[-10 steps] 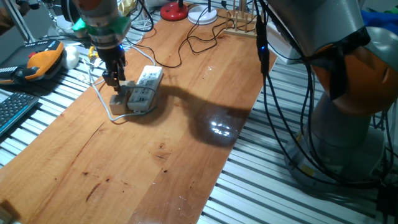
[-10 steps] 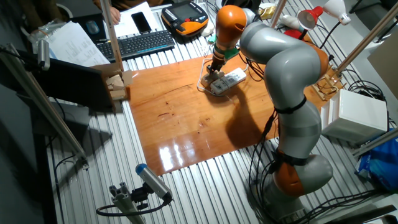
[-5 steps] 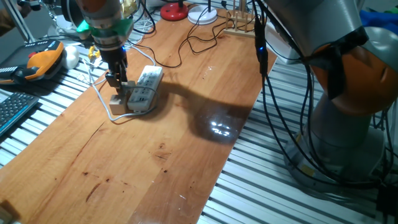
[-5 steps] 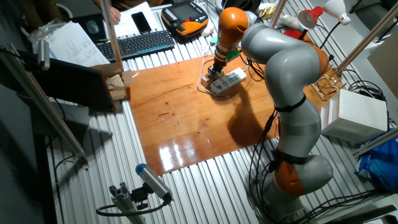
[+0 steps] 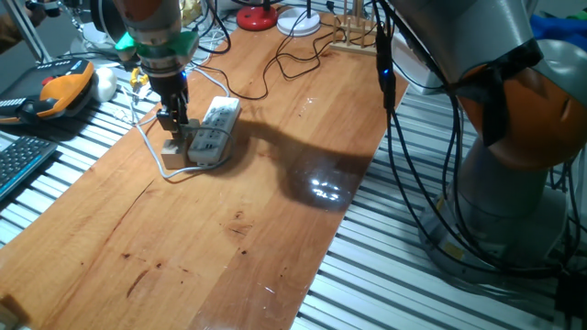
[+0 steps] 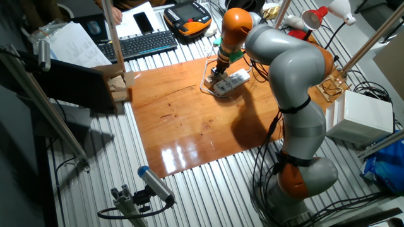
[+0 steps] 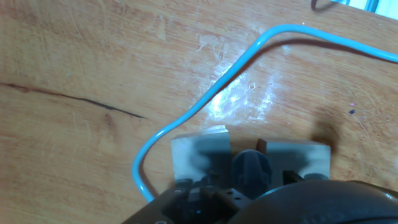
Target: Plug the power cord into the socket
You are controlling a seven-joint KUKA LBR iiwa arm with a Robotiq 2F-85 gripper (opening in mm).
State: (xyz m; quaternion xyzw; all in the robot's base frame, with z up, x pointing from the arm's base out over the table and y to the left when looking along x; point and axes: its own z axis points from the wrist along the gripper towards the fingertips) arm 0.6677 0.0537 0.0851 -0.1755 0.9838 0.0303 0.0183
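Observation:
The white power strip (image 5: 213, 134) lies on the wooden table, also in the other fixed view (image 6: 231, 80). My gripper (image 5: 172, 120) stands upright over the tan cube beside the strip, also in the other fixed view (image 6: 218, 70). Its fingers are about half open at the cube. The thin black cord (image 5: 266, 84) winds from the hand toward the table's far edge. The fingertips are hidden in the hand view.
A small tan cube (image 5: 172, 147) sits against the strip's left end. The strip's white cable (image 5: 163, 166) loops beside it, pale blue in the hand view (image 7: 205, 106). An orange pendant (image 5: 64, 87), a keyboard (image 6: 142, 43) and lamps (image 5: 257, 15) surround the table.
The hand has shifted very slightly over the tan cube. The strip, cube and cables have not moved.

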